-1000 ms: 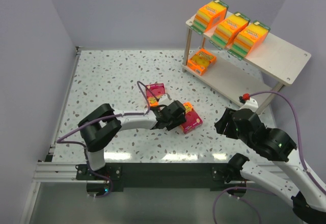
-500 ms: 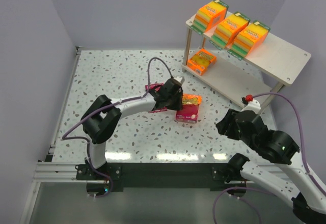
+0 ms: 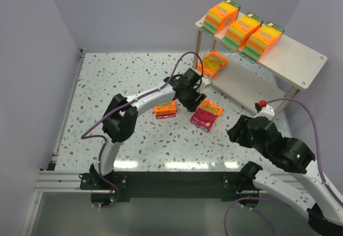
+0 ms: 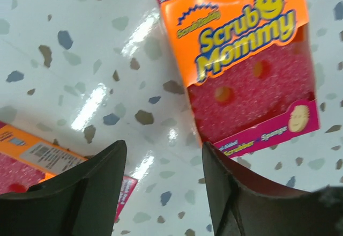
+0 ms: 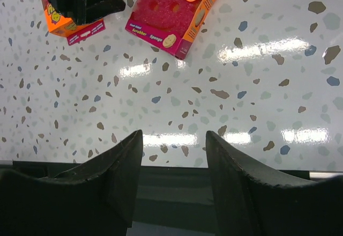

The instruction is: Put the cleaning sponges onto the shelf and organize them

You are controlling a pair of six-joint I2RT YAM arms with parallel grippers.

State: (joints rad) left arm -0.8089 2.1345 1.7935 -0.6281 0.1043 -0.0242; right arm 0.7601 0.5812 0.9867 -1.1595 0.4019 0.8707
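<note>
Top external view: the pink pack (image 3: 206,113) lies flat on the tabletop (image 3: 123,80) near the middle. It is a thin cardboard box with an orange header and a cut-out window showing rough magenta sponge. At its 9 o'clock, near but not touching, lies a flat orange pack (image 3: 165,109) of the same shape.

The shelf (image 3: 300,59) stands at 1 o'clock. It has two smooth pale wooden boards on thin round legs, and its long sides run from 10 toward 4 o'clock. Three thick packs (image 3: 242,30), orange with yellow-green layered sides, stand side by side on the 10 o'clock half of the top board. The 4 o'clock half shows bare wood. On the lower board a lower pack (image 3: 213,64), flat and orange, sits at the 10 o'clock end, with bare board running on toward 4 o'clock.

In the left wrist view the left fingers (image 4: 80,193) are dark, matte wedges, spread apart with nothing between them. They hang over glossy white speckled tabletop, with the pink pack at 1 o'clock and a corner of the orange pack at 8 o'clock.

The right fingers (image 5: 96,187) are likewise spread and hold nothing. They are above bare tabletop by its near edge, with the pink pack well apart at 12 o'clock. Wide speckled tabletop lies open from 9 to 11 o'clock in the top view.
</note>
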